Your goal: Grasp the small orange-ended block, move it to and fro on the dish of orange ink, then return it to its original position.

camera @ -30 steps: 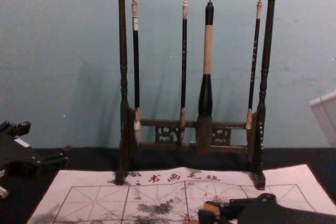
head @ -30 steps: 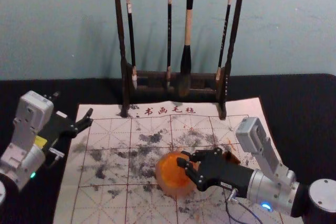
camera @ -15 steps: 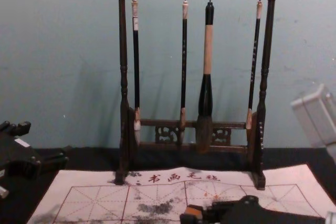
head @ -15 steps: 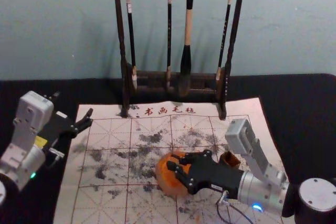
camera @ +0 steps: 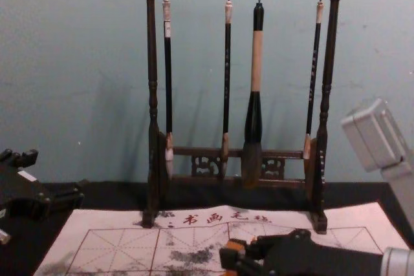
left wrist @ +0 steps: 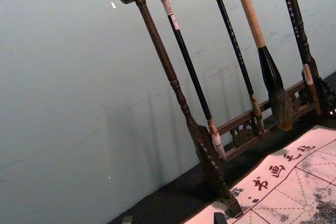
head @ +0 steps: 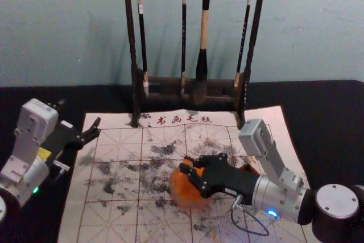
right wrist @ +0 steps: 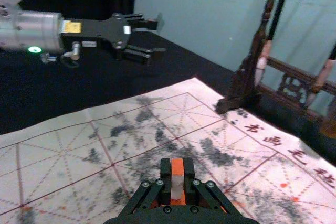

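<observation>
Right gripper, lower centre over orange dish, jaws pinching a likely light, stiff block, best held by flat sides. Left gripper, middle left, jaws wide.

- Dish, partly hidden beneath the right gripper, head view.
- Block, sides masked by gripping fingers, right wrist view.
- Brown object, half concealed behind the same gripper.
- Mat, near edge cropped from the head view.
- Brush, lettering too small to read.
</observation>
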